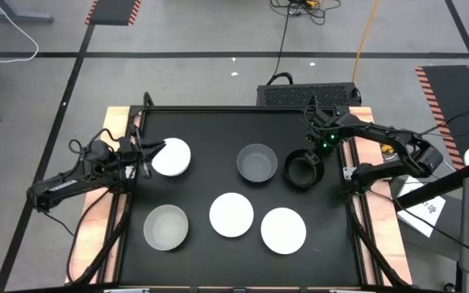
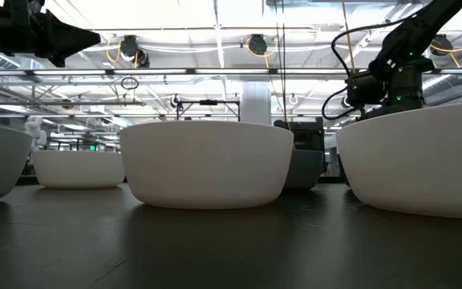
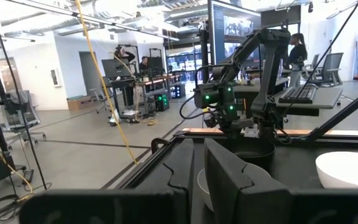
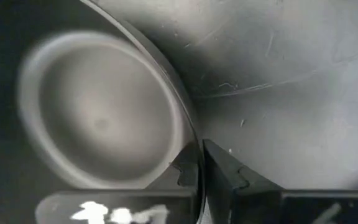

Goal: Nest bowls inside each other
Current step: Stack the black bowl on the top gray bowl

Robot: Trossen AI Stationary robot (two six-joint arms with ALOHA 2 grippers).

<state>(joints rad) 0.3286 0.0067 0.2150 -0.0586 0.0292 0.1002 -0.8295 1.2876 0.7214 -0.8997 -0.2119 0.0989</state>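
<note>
Bowls, six in all, sit spread over a black table (image 1: 218, 130) edged by pale wood, none yet nested inside another. Nearest the front stand a pale grey bowl (image 1: 166, 227) at left, a white bowl (image 1: 232, 215) in the middle and a second white bowl (image 1: 283, 229) at right, each apart from the others. Farther back, a third white bowl (image 1: 172, 157) lies at the left, a second grey bowl (image 1: 257, 162) sits near the centre, and the black bowl (image 1: 303, 169) stands just beside it to the right. The left gripper (image 1: 146, 155) is at the third white bowl's left rim with its fingers narrowed in the air above it, holding nothing. The right gripper (image 1: 314, 145) reaches down at the black bowl's far rim; in the right wrist view its fingers (image 4: 225, 174) are pinched on the thin black rim, one on each side of the wall, with the black bowl's round bottom showing beside it. All the bowls are small, round and of about equal size, plain and smooth-sided; seen from table height, the white ones show broad curved walls on the dark, slightly glossy surface. Beyond the table is a grey floor crossed by dark lines and striped hazard markings, with cables trailing across it. The left wrist view looks into a bright workshop with desks, monitors, chairs and a person (image 3: 297, 50) standing far off.
</note>
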